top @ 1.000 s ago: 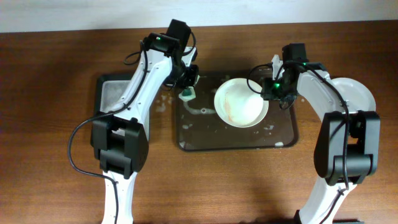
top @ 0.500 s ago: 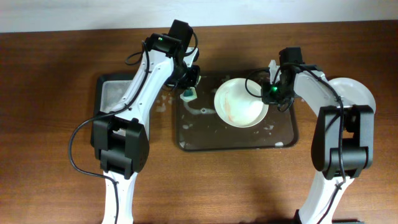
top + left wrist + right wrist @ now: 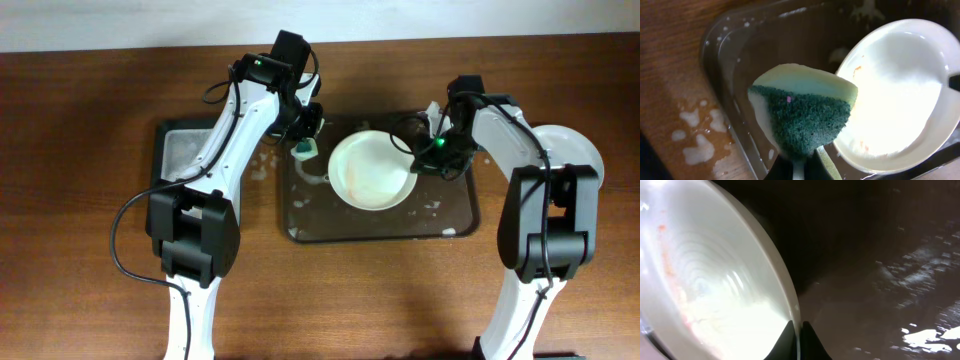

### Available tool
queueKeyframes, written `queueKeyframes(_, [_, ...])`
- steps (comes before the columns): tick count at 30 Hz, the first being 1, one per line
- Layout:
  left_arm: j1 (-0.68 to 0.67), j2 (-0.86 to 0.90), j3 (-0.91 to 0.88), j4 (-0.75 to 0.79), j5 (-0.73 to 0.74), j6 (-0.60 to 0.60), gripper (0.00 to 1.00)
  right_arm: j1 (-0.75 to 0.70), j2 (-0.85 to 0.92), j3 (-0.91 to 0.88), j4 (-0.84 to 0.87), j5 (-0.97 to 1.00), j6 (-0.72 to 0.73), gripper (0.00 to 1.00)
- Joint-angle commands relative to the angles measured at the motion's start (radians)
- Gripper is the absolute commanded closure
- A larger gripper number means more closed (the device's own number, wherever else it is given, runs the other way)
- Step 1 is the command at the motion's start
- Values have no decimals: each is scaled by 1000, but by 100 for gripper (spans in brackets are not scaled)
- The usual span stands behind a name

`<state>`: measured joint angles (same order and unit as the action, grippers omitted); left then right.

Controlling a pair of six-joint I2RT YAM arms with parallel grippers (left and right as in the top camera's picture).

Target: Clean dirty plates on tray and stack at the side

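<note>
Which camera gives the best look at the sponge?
Left wrist: the sponge fills mid-frame, its green scouring face sharp. Overhead shows it only as a small green speck at the tray's left end. Right wrist shows none of it.

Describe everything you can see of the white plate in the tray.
The plate is round, white, shallow and glossy, ceramic-looking. Faint orange-brown smears and a watery film mark its inside. It lies face up in the wet dark tray. The right pincer is shut on its right rim, a finger on each face; whether that edge is lifted is unclear. The sponge to its left hangs clear of it.
</note>
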<state>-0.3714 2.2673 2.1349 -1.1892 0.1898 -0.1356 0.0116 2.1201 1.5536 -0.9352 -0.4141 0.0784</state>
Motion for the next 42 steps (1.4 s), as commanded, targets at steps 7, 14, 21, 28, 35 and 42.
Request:
queueKeyframes(7, [-2, 0, -1, 95, 57, -9, 99, 111, 13, -11, 32, 150, 235, 96])
queueKeyframes(14, [-9, 89, -10, 127, 59, -103, 99, 150, 13, -23, 88, 203, 298, 96])
queueKeyframes(21, [-84, 166, -10, 140, 28, -103, 99, 155, 13, -35, 104, 209, 305, 96])
queueKeyframes(28, [-159, 229, -10, 109, -48, -104, 99, 155, 13, -35, 106, 209, 317, 96])
queueKeyframes(35, [-189, 229, -10, -33, -22, -102, 99, 155, 13, -35, 107, 209, 323, 96])
queueKeyframes(42, [-181, 229, -10, 143, -135, -95, 99, 161, 13, -35, 111, 209, 323, 96])
